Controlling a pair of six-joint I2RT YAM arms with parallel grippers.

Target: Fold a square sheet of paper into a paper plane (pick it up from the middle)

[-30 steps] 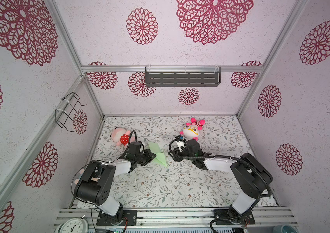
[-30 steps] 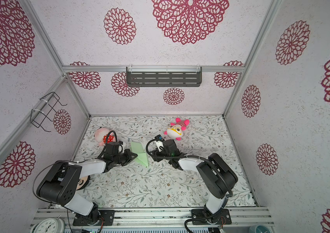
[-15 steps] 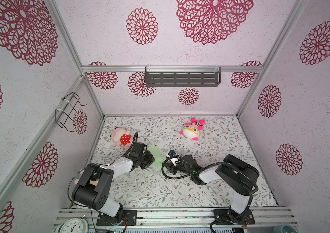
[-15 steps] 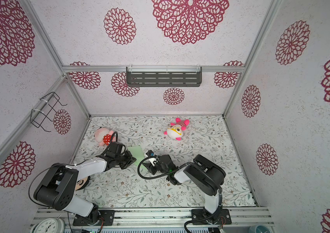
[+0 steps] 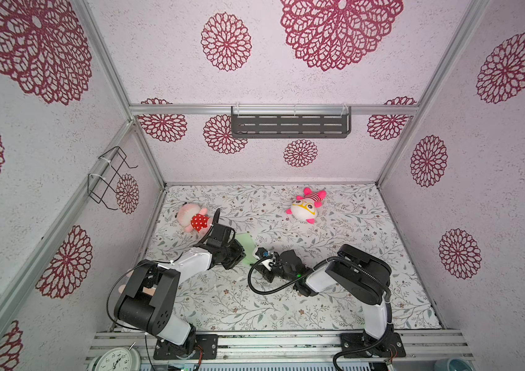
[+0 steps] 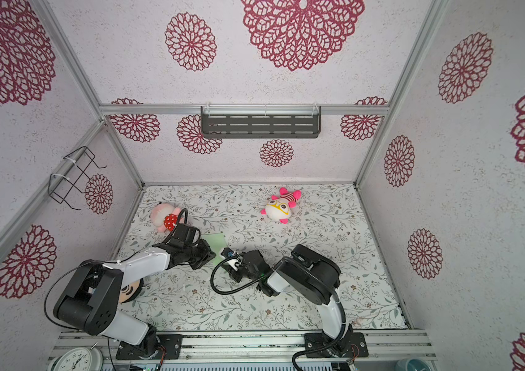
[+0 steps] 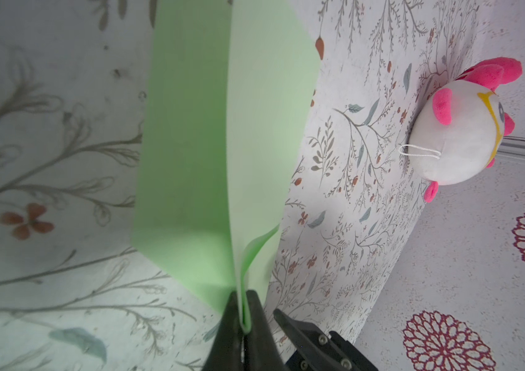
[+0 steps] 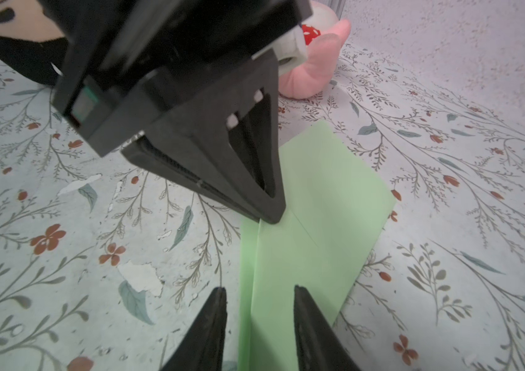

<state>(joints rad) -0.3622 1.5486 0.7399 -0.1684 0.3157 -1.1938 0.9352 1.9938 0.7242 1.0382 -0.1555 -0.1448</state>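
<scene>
Right fingers closer, astride paper

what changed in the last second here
The right gripper swung away from the yellow-glasses plush, toward the near side and the left gripper. Its jaws now stand open on either side of the folded paper, not closed on it. The left gripper stayed shut on the paper's fold, and the plush has not moved.
</scene>
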